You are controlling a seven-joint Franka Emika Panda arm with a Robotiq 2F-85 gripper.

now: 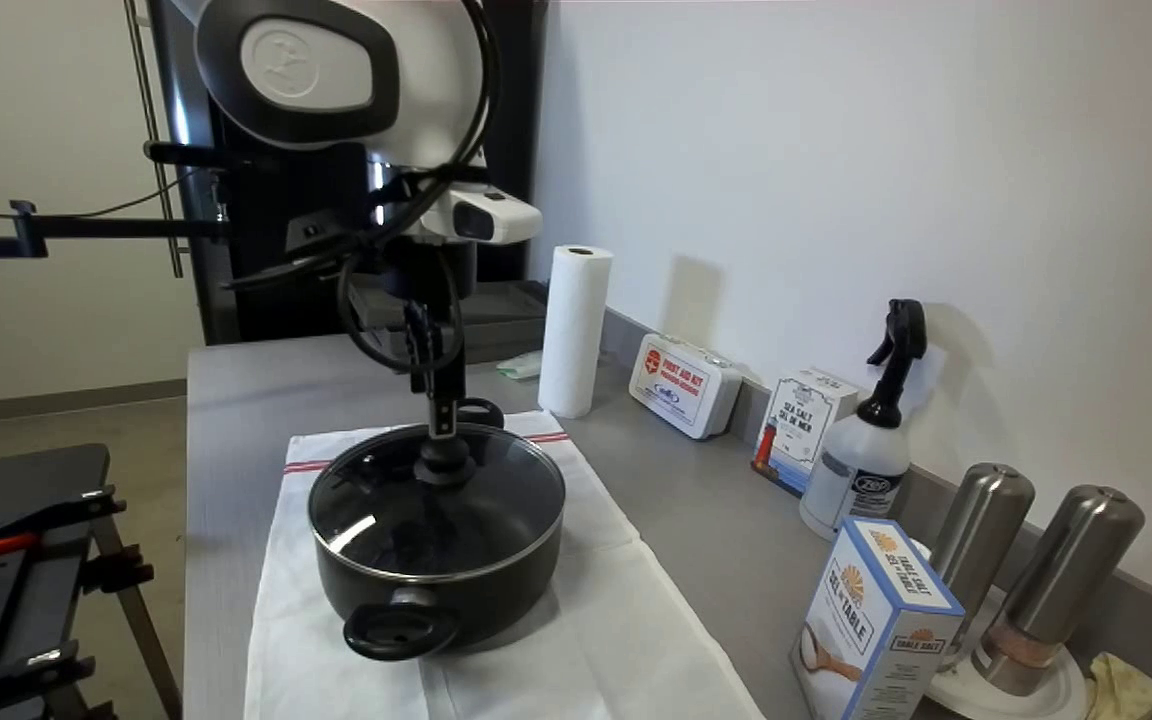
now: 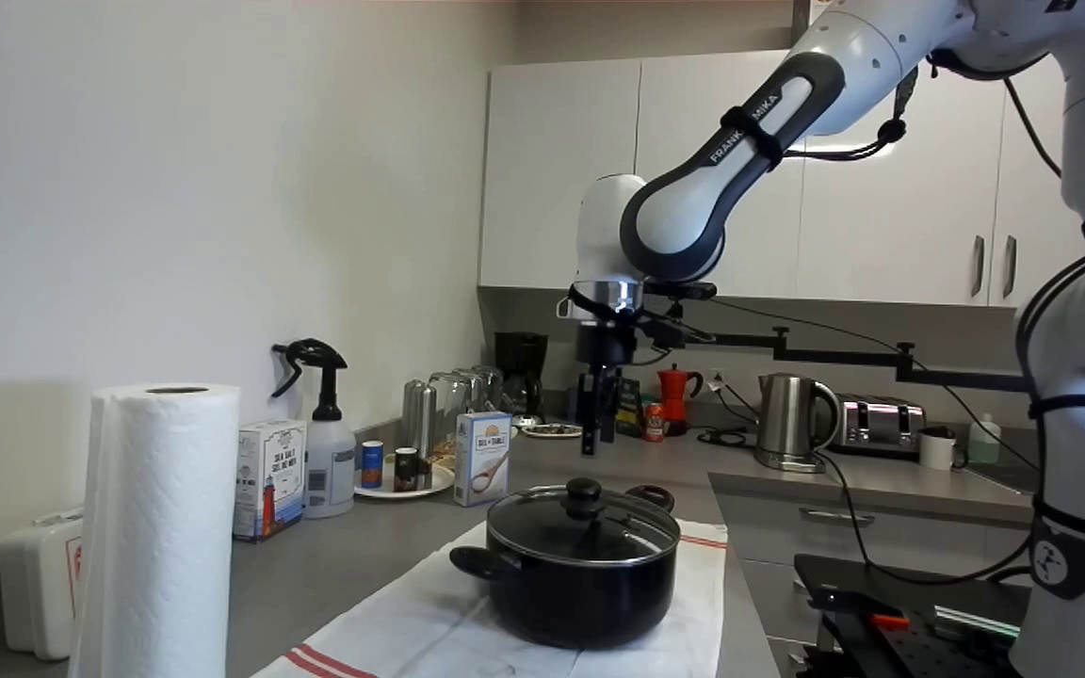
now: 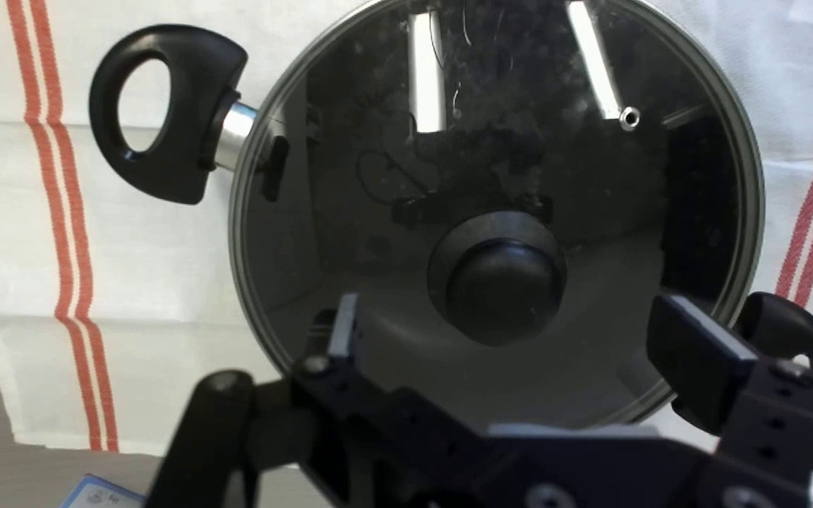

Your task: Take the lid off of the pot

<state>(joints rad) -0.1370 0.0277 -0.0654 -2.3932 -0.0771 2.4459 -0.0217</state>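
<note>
The lid [image 1: 436, 520] lies flat on the pot [image 2: 585, 598], covering it; pot on the towel [image 1: 616, 630], towel on the counter [image 1: 696, 500]. Your end effector [image 3: 519, 323] hangs over the lid, pointing down, fingers [image 3: 696, 346] spread, nothing between them.

Key relation: the knob [image 3: 502, 289] lies below the end effector. A gap shows under the fingertips [image 2: 589, 443] in an exterior view: no contact. In the wrist view the knob sits about midway across the spread, slightly toward the left finger and a little far of the fingertips; you cannot tell how much of that is camera slant.

Axis: the closing line runs left to right in the wrist view, slightly askew from the line joining left handle [image 3: 198, 106] and right handle [image 3: 787, 328]. Knob is round, so likely no wrist turn needed.

Judged next step: lower straight until the fingers flank the knob, trimming offset on the way, then pinch and lift. Risk: with that offset real, a finger may land on the knob; too low, the fingertips press on the lid.
</note>
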